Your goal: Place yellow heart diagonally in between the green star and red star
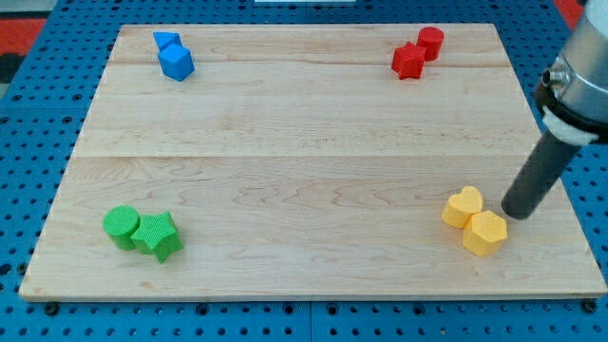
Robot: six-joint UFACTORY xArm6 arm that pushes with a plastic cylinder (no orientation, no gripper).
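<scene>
The yellow heart lies at the view's lower right on the wooden board, touching a yellow hexagon just below and right of it. The green star sits at the lower left, touching a green cylinder. The red star sits at the upper right, next to a red cylinder. My tip rests on the board just right of the yellow heart and above the hexagon, a small gap from both.
A blue cube and another blue block sit at the board's upper left. The board lies on a blue pegboard. The arm's body enters from the view's right edge.
</scene>
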